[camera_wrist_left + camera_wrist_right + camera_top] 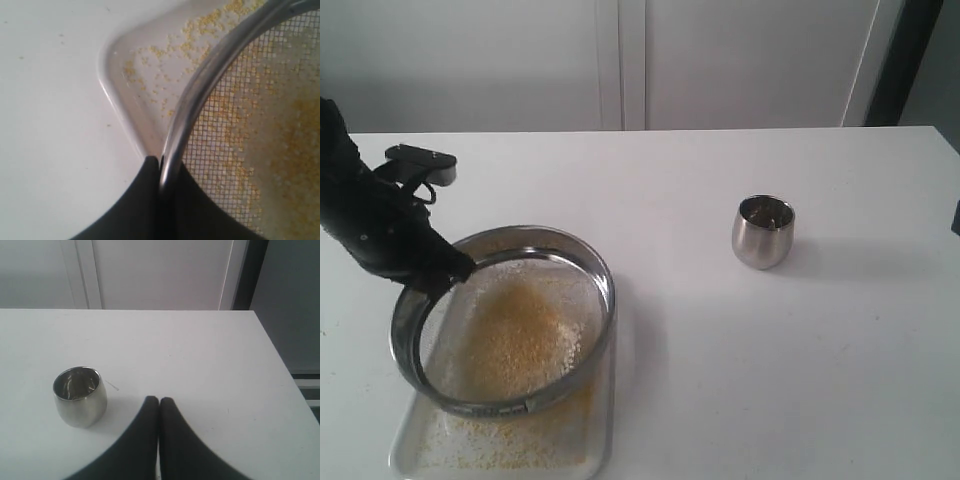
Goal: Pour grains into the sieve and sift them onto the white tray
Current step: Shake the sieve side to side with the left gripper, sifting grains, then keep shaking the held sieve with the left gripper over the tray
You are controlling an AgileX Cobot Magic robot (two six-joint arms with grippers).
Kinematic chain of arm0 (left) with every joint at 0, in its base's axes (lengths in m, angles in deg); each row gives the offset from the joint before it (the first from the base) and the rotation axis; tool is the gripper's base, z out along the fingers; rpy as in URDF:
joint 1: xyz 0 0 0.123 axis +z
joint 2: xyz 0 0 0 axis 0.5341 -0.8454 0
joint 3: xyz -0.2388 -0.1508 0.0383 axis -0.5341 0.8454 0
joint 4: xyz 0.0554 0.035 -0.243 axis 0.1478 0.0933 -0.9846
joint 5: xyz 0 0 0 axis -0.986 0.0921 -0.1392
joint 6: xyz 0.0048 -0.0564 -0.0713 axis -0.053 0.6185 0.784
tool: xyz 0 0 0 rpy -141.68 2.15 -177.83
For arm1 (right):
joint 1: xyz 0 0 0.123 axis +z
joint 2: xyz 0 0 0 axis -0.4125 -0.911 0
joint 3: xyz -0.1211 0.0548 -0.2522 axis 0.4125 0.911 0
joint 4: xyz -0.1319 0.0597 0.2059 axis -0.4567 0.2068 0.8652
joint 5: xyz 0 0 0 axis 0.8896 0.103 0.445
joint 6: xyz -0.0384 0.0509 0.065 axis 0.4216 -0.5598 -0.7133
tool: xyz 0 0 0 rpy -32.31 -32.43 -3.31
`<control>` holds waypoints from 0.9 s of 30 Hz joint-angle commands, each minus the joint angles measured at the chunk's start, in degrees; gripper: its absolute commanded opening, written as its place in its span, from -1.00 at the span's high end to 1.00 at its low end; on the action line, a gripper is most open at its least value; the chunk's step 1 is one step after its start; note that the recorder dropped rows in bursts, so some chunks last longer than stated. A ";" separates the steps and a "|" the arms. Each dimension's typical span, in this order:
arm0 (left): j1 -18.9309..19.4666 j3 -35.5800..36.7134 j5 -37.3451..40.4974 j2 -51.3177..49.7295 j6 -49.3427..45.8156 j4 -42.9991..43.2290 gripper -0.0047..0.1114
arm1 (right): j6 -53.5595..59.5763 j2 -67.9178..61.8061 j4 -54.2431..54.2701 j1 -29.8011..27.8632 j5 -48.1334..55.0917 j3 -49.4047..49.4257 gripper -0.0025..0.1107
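Two black fingers (pixel 135 205) of the left gripper (pixel 160 162) are clamped on the steel rim of the sieve (pixel 200 95), one inside the ring and one outside. The hold sits at the far left of the ring, so the whole weight hangs off one edge. The sieve is over the white tray (pixel 408 452), most of its mesh above the tray's floor. A mound of golden grains (pixel 515 335) lies on the mesh, with a thinner scatter already on the tray beneath. Sifting looks partly done, since plenty remains in the ring. To do it well, the shakes should be short and level, with the ring inside the tray's rim so nothing lands on the table (pixel 770 380). A one-sided pinch may let the ring twist. The right gripper (pixel 159 401) rests with its fingers pressed together, holding nothing, well away from the small steel cup (pixel 80 396), which stands upright well apart from the tray.
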 commanded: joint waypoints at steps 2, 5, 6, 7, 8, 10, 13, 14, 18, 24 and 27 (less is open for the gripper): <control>2.73 -4.52 10.60 0.08 -4.69 -6.21 0.92 | -0.08 0.42 -0.15 -0.35 0.37 0.18 0.96; 4.66 -12.12 15.46 -3.36 0.09 -4.68 0.92 | -0.08 0.42 -0.15 -0.35 0.20 0.18 0.96; 4.23 -10.30 21.78 -2.88 -1.85 -5.27 0.92 | -0.08 0.42 -0.15 -0.35 0.20 0.18 0.96; 2.68 -6.21 16.13 -0.71 -2.25 -4.59 0.92 | -0.08 0.42 -0.15 -0.35 0.38 0.18 0.96; 2.51 -5.67 12.04 -0.10 -1.51 -3.92 0.92 | -0.08 0.42 -0.15 -0.35 0.21 0.18 0.96; 3.45 -9.62 9.89 -1.87 1.15 -2.41 0.92 | -0.08 0.42 -0.15 -0.35 0.21 0.18 0.96; 2.03 -7.98 16.01 -0.56 0.81 -2.08 0.92 | -0.08 0.42 -0.15 -0.35 0.21 0.18 0.96; 1.53 -6.55 12.84 0.42 0.81 -1.56 0.92 | -0.08 0.42 -0.15 -0.35 0.21 0.18 0.96; 3.25 -10.78 12.53 -2.68 2.29 -0.43 0.92 | -0.08 0.42 -0.15 -0.35 0.33 0.18 0.96; 1.14 -4.93 10.34 0.74 0.82 -0.40 0.92 | -0.08 0.42 -0.15 -0.35 0.33 0.18 0.96; 2.43 -8.52 7.77 -2.18 2.45 0.72 0.92 | -0.08 0.42 -0.15 -0.35 0.18 0.18 0.96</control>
